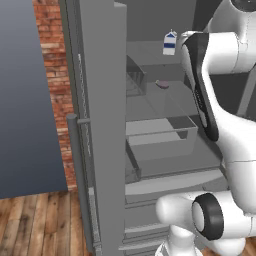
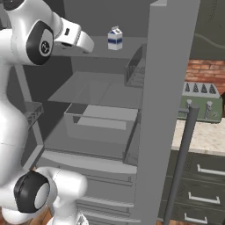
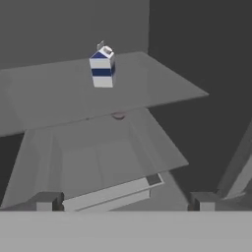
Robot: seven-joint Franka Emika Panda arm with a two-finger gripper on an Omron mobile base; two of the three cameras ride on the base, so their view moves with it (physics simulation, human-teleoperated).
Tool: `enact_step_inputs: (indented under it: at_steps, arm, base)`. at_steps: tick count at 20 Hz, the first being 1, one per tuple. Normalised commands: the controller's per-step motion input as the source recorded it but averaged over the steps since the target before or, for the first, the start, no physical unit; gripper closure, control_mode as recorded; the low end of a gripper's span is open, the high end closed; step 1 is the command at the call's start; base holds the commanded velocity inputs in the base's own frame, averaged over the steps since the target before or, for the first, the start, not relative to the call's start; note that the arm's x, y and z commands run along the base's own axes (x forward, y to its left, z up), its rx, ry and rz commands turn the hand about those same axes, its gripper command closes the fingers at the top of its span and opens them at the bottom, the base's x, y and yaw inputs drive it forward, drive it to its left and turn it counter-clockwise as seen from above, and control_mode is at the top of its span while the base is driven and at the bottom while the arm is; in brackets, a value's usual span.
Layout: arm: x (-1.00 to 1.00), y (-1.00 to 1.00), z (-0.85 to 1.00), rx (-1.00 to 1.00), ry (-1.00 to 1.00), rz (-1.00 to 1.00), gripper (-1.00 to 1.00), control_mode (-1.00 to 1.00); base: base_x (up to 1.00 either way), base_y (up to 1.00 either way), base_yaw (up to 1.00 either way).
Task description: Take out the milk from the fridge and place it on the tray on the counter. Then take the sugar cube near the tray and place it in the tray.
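The fridge (image 1: 100, 125) stands with its door swung wide, the long bar handle (image 2: 180, 162) on the door's outer face. Inside, one milk (image 1: 170, 43) carton stands upright on the upper glass shelf (image 3: 147, 83), around the middle — alone on that shelf. On the shelf below lies one small dark, flattish item (image 1: 162, 84) (too small to identify). Lower still sits a clear drawer bin (image 2: 101, 127); nothing can be made out in it. A wire door basket (image 2: 135, 68) hangs on the inner side of the door.

The arm rises beside the open compartment, its hand raised near the upper shelf and pointed into the fridge. In the hand view the jaws stand wide apart, with the carton well ahead of them and nothing between the fingertips (image 3: 47, 202).

Beyond the door, a strip of the surface (image 2: 202, 136) shows over dark drawers.
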Motion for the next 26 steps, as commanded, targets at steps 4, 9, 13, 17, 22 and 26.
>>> enact_step_inputs:
  at_steps: [4,9,13,17,22,26]
  arm:
    - [0.67,-0.01,-0.16,0.0,0.0,0.0,-1.0,-1.0]
    - [0.63,-0.07,-0.21,0.0,0.0,0.0,-1.0,-1.0]
    - [0.62,-0.19,-0.01,0.0,0.03,0.0,-1.0,-1.0]
    - [0.62,-0.2,0.0,0.0,0.01,0.0,-1.0,-1.0]
    - [0.64,-0.06,0.0,0.0,0.0,0.0,-1.0,-1.0]
    - [0.65,0.0,0.0,0.0,0.0,0.0,-1.0,-1.0]
  base:
    - [0.0,0.0,0.0]
    - [0.0,0.0,0.0]
    - [0.0,0.0,0.0]
    - [0.0,0.0,0.0]
    - [0.0,0.0,0.0]
    - [0.0,0.0,0.0]
